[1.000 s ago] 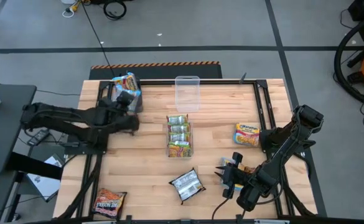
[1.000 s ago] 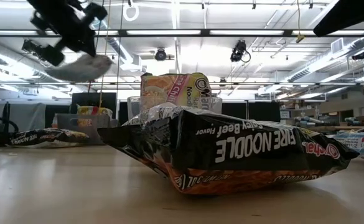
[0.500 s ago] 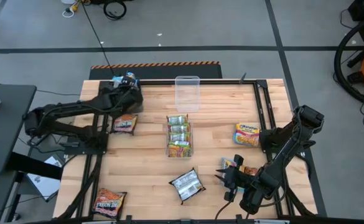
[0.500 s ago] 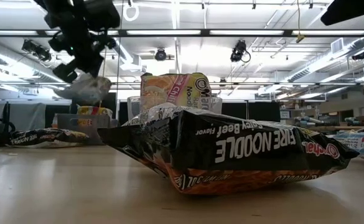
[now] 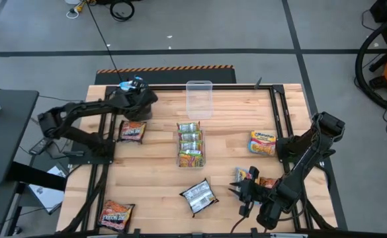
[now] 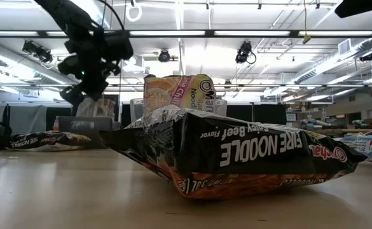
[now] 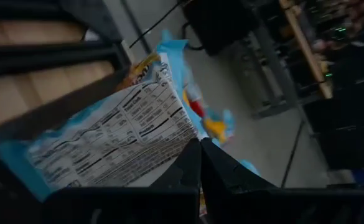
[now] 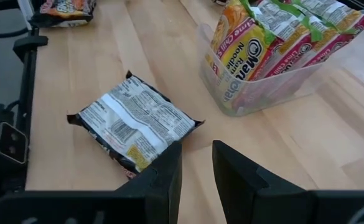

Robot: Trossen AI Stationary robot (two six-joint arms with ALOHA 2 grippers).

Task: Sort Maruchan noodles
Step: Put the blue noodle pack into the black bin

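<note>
A robotics laboratory or workshop. A wooden counter [image 5: 226, 142] framed by dark metal rails carries two robot arms and stands on a grey concrete floor [image 5: 246, 26] marked with dark lines and a strip of hazard tape [image 5: 165, 69]. Cables [image 5: 100, 33] trail across the floor. The low view shows long ceiling strip lights [image 6: 173, 33], exposed ducting and mounted cameras [image 6: 244, 51].

The left arm is reaching across the far left corner of the surface [image 5: 233, 145], its gripper [image 5: 137, 100] hanging raised there with its fingers [image 7: 197, 163] pressed together. The right arm is bending low at the near right edge, its gripper [image 5: 243, 194] pointing inward, fingers [image 8: 169, 168] slightly parted.
</note>
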